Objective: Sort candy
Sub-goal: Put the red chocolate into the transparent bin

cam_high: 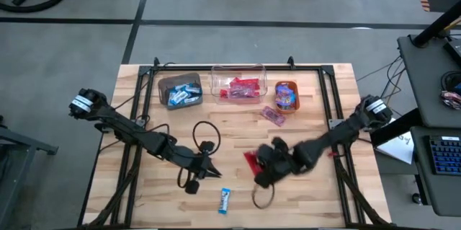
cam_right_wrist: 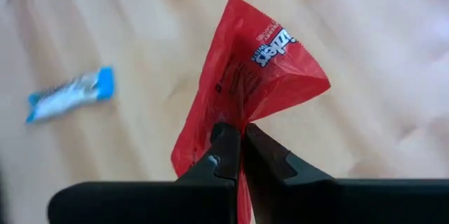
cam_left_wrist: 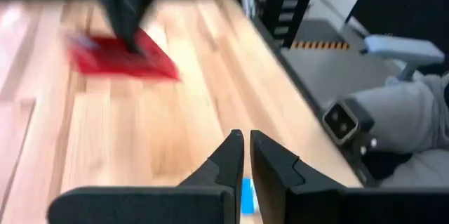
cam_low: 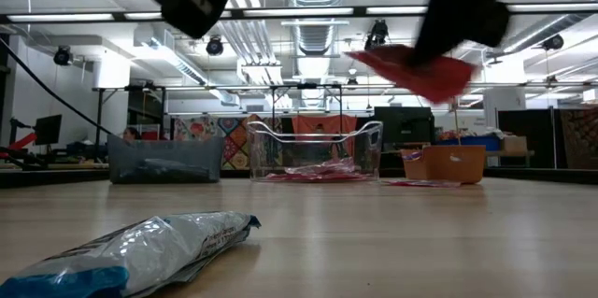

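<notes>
The red candy (cam_right_wrist: 247, 76) is pinched across its middle in the right gripper (cam_right_wrist: 243, 155), whose two fingers are squeezed tight on the wrapper, and it hangs up in the air above the middle of the table (cam_high: 130, 187), a bit to the right. The clear bin (cam_high: 238, 78) at the far side already has red candy in it, so that looks like the place for this one. To do this well, the arm should carry it high over the bin wall and let go only when the candy is right above the inside (the grip is across the middle, but still go gently). A blue-and-white candy (cam_high: 225, 200) lies near the front edge. The left gripper (cam_left_wrist: 247, 161) waits up in the air, behind it and to the left, fingers together, holding nothing.
</notes>
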Controlling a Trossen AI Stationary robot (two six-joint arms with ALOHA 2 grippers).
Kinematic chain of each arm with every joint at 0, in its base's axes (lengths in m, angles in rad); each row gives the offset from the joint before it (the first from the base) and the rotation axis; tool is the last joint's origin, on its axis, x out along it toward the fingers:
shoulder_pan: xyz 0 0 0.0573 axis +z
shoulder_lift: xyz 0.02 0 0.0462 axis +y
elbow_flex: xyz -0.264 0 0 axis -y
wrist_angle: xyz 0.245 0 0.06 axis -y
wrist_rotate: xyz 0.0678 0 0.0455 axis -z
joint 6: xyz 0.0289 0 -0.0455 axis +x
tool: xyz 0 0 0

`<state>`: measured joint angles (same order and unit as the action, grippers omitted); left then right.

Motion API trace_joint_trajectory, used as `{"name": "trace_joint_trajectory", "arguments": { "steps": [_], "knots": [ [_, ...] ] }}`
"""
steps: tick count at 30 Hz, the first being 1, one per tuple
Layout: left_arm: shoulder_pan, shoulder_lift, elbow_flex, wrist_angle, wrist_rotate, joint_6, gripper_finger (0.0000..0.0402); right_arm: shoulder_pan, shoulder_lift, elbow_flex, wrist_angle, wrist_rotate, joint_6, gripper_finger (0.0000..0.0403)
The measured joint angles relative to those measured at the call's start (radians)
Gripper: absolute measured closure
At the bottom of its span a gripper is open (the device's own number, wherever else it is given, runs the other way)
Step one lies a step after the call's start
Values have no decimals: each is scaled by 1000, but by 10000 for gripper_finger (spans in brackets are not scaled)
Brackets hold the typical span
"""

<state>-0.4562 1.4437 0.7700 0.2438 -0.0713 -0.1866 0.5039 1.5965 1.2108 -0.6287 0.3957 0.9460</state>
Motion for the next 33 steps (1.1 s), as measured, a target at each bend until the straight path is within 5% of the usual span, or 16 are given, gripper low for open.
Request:
{"name": "trace_joint_trajectory", "arguments": {
  "steps": [18,33],
  "knots": [
    [0,-3,0,-89,0,-51,390,-669,-10,155,139,21,-865,394],
    [0,-1,0,-89,0,-51,390,-936,87,134,238,15,-1023,394]
  ]
}}
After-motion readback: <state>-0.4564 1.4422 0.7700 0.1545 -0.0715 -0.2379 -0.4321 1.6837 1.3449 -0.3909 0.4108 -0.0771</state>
